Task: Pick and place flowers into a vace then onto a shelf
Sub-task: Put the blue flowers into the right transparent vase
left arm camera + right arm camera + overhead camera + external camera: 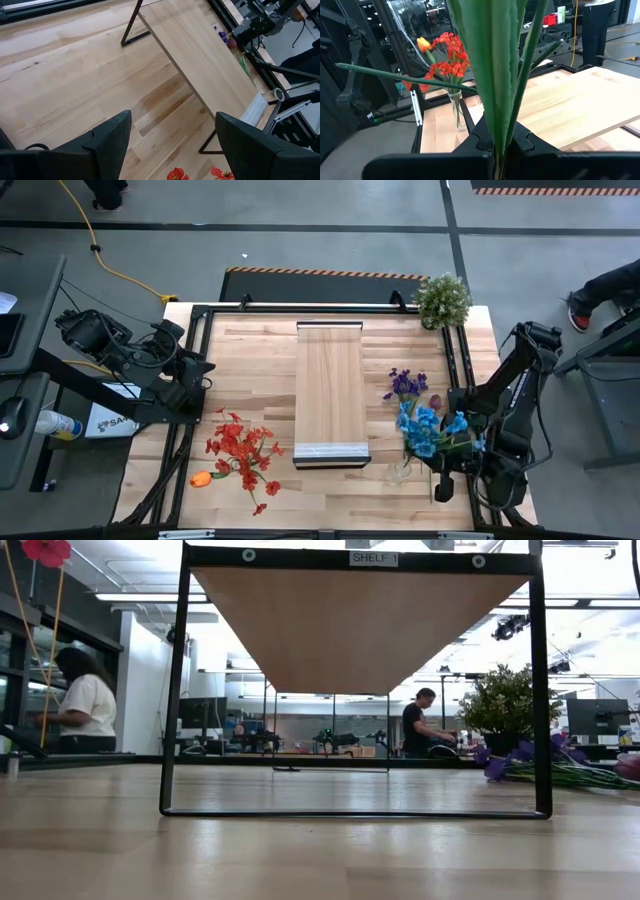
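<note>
My right gripper [495,146] is shut on a bunch of blue flowers [424,430] at the table's near right. Just left of it an empty clear glass vase [400,471] stands on its base. Purple flowers [405,384] lie on the table beyond the bunch. Red flowers [240,448] and an orange one [202,478] stand in another glass vase at the near left. The shelf [332,390] stands on a black frame in the middle. My left gripper [172,150] hangs open above the table's left part, with nothing between its fingers. My right gripper pinches the bunch's green stems and a broad leaf [496,131] between its two fingers. The fingers come about level from the table's right side and lie across the stems. The stems rise upright from the fingers, clear of the table, and the blue heads are out of the wrist view.
A bushy potted plant [442,298] stands at the far right corner. A thin green stem [395,77] crosses in front of the vase [456,111]. Black rails run along the table's edges. People sit at desks in the room beyond [85,705].
</note>
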You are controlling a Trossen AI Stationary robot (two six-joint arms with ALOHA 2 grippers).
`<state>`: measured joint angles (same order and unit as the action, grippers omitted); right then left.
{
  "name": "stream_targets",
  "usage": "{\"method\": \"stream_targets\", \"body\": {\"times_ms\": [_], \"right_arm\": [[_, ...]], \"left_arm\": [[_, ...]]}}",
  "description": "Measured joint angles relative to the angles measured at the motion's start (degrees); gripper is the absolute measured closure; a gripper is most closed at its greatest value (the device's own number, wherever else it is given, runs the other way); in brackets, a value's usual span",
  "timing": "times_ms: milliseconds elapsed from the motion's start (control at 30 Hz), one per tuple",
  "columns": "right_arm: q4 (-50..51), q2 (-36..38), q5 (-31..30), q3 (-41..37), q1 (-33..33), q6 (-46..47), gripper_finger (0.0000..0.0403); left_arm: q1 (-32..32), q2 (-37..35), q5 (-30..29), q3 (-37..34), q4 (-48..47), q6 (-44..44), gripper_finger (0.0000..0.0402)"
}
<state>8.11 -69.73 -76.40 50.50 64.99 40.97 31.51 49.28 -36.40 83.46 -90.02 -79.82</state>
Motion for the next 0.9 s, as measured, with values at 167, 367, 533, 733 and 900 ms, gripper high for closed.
{"method": "stream_targets", "body": {"times_ms": [167, 367, 533, 733, 900], "right_arm": [[1.16, -0.09, 0.46, 0.00, 0.00, 0.15, 0.0394], [3.77, -0.09, 2.29, 0.00, 0.00, 2.59, 0.0392], [4.10, -0.09, 4.58, 0.00, 0.00, 2.75, 0.0392], [4.12, -0.09, 4.98, 0.00, 0.00, 2.75, 0.0391], [4.44, -0.09, 4.88, 0.00, -0.11, 4.03, 0.0391]], "left_arm": [[0.00, 0.00, -0.13, 0.00, 0.00, -0.20, 0.0080], [0.00, 0.00, -0.15, 0.00, 0.00, -0.20, 0.0082], [-0.02, 0.00, -0.15, 0.00, 0.00, -0.20, 0.0081], [0.00, 0.00, -0.17, 0.00, 0.00, -0.23, 0.0081], [0.00, 0.00, -0.17, 0.00, 0.00, -0.20, 0.0082]]}}
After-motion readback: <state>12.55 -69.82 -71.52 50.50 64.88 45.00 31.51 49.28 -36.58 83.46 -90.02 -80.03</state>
